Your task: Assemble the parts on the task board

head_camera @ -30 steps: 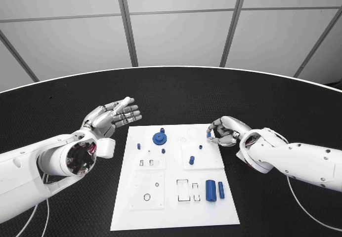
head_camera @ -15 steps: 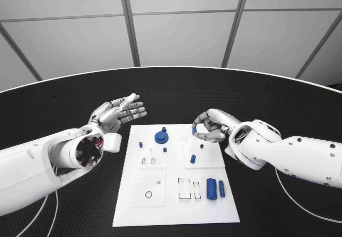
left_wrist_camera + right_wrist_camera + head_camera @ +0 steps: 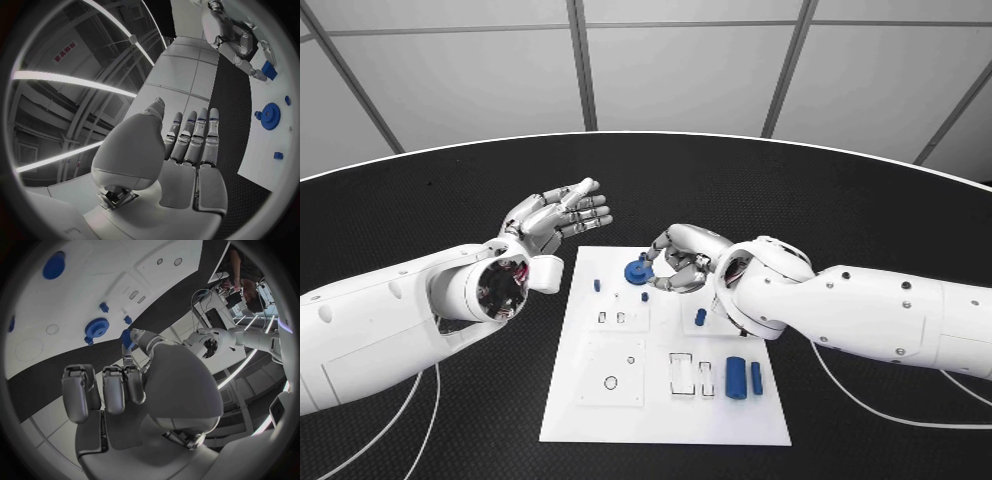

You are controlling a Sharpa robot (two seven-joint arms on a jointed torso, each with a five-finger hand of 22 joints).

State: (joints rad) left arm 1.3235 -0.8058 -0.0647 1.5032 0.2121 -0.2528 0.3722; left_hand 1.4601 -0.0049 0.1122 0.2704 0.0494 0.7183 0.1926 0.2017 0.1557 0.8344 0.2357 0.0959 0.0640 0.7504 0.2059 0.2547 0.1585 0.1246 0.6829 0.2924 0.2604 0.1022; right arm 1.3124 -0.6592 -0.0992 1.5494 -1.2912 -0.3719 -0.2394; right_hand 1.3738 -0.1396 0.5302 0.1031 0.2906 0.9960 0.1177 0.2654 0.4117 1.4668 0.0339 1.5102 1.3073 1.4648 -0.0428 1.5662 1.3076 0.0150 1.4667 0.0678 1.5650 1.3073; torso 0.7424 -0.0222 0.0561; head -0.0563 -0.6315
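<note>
The white task board (image 3: 678,412) lies mid-table. A blue gear (image 3: 635,277) sits near its far end, with small blue pegs (image 3: 700,317) around it. My right hand (image 3: 687,258) hovers beside the gear, fingers curled, pinching a small blue piece (image 3: 127,338) between thumb and finger just over the gear (image 3: 97,327). My left hand (image 3: 563,214) is raised off the board's far left corner, palm up, fingers straight and apart, holding nothing. The left wrist view shows that open hand (image 3: 187,145), the gear (image 3: 270,116) and the right hand (image 3: 234,35).
Two blue cylinders, one thick (image 3: 736,377) and one thin (image 3: 756,377), lie at the board's near right, beside rectangular slots (image 3: 681,374). Round holes (image 3: 612,382) mark the near left. Black table (image 3: 473,420) surrounds the board.
My right hand has carried the small blue piece leftward along the board's far end, from the right edge to the gear. The left hand stays open; the camera has shifted a little.
</note>
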